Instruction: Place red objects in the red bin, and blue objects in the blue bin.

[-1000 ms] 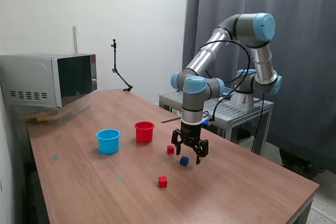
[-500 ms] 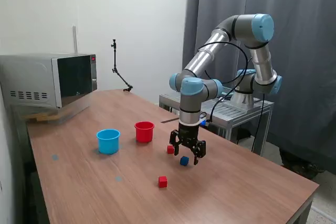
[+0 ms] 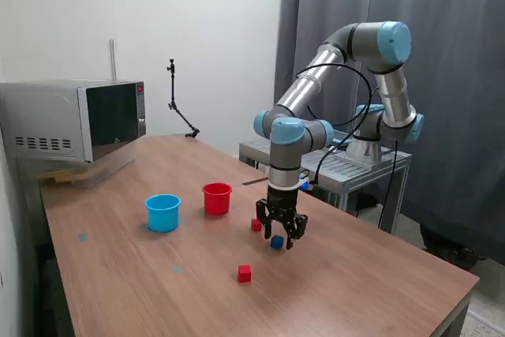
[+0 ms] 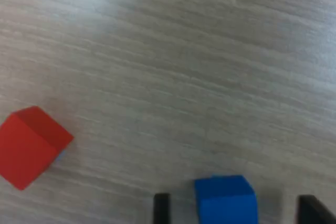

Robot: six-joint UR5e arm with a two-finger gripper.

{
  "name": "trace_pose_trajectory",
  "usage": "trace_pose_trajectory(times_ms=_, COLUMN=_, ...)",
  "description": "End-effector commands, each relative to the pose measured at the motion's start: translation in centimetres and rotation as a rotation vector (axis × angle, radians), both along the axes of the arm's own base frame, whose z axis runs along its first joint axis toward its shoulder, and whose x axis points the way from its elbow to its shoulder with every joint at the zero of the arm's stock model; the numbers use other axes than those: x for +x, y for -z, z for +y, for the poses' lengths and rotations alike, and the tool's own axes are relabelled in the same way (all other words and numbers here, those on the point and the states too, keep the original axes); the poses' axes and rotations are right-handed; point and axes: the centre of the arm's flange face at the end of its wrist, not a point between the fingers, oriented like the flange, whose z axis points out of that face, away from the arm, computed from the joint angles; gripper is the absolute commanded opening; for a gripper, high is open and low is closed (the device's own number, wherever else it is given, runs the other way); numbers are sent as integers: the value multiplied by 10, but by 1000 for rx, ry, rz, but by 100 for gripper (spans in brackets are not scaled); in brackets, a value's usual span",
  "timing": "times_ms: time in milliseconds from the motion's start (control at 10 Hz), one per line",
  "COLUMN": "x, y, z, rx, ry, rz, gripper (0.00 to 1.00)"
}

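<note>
My gripper (image 3: 279,235) hangs low over the wooden table (image 3: 379,290), open, its fingers straddling a small dark blue cube (image 3: 276,242). In the wrist view the blue cube (image 4: 227,199) lies between the two black fingertips (image 4: 161,207), with gaps on both sides. A red cube (image 3: 256,225) rests just beside it toward the exterior view's left, and it shows in the wrist view as the red cube (image 4: 30,146). A second red cube (image 3: 245,274) lies nearer the camera. The red bin (image 3: 217,198) and the blue bin (image 3: 162,212) stand upright further to the exterior view's left.
A microwave (image 3: 75,120) sits at the table's far left corner in the exterior view. A thin black stand (image 3: 175,100) rises at the back edge. A metal cart (image 3: 347,170) holds the arm's base behind the table.
The gripper has shifted slightly toward the exterior view's left and lowered around the blue cube. The cubes and cups have stayed in place.
</note>
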Motion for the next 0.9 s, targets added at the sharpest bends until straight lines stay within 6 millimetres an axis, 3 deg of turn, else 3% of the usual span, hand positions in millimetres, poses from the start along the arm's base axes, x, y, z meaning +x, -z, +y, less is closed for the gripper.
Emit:
trace_pose_trajectory(times_ms=0, x=0, y=0, z=0, rx=0, ry=1, rz=0, gripper=0)
trace_pose_trajectory(times_ms=500, x=0, y=0, z=0, rx=0, ry=0, rz=0, gripper=0)
trace_pose_trajectory(times_ms=800, x=-13, y=-16, z=-1, rx=8, ry=-3, rz=39, gripper=0)
